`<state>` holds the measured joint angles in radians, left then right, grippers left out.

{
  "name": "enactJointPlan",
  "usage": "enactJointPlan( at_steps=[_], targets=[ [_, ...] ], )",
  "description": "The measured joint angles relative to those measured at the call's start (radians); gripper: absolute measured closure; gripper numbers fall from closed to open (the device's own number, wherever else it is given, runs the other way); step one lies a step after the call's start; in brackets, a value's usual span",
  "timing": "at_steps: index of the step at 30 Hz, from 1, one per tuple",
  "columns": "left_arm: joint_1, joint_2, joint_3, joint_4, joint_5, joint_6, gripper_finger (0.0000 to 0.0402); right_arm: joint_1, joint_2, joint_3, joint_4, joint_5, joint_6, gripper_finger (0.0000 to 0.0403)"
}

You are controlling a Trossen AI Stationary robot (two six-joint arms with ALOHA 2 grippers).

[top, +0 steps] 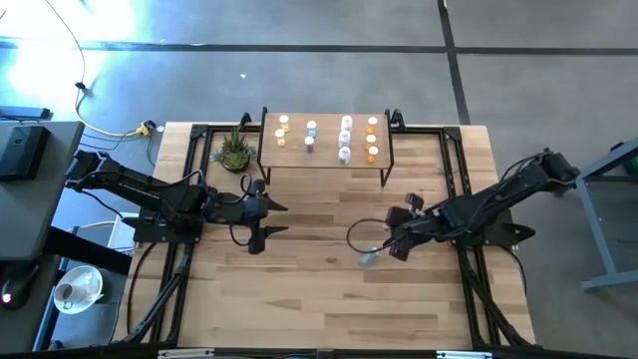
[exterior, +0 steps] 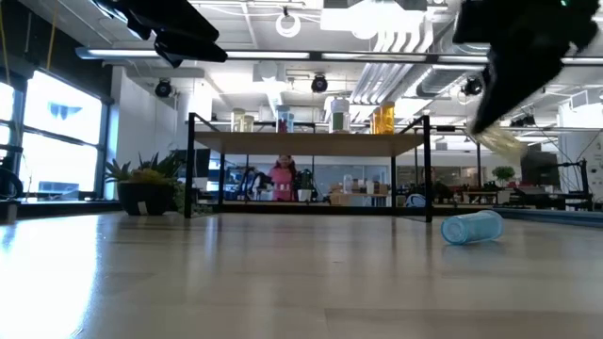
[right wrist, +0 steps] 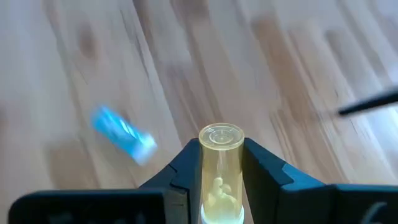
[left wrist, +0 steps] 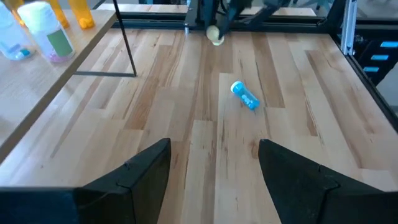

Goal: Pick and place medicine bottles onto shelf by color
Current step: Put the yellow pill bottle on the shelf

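While the right gripper (right wrist: 221, 186) pinches a yellow bottle (right wrist: 221, 171) above the table, we risk clipping the blue bottle (left wrist: 245, 96) lying nearby, well short of the shelf (top: 324, 160). Left gripper (left wrist: 214, 171) waits, fingers spread.

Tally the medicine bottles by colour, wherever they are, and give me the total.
Yellow bottles: 3 (2 on the shelf, 1 in the right tool)
Blue bottles: 3 (2 on the shelf, 1 lying on the table)
Pale bottles: 3
Orange bottles: 3
Total: 12
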<state>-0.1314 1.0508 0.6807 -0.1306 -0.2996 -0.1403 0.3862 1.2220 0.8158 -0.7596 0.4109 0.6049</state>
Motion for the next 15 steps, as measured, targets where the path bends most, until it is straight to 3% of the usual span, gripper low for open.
enactJointPlan(
  at_steps=[7, 15],
  targets=[
    [0.0, 0.0, 0.0, 0.0, 0.0, 0.064, 0.017, 0.0, -0.084, 0.0, 0.202, 0.03, 0.072, 0.0324],
    [0.0, 0.0, 0.0, 0.0, 0.001, 0.081, 0.017, 0.0, -0.082, 0.0, 0.312, 0.026, 0.162, 0.0324]
  ],
)
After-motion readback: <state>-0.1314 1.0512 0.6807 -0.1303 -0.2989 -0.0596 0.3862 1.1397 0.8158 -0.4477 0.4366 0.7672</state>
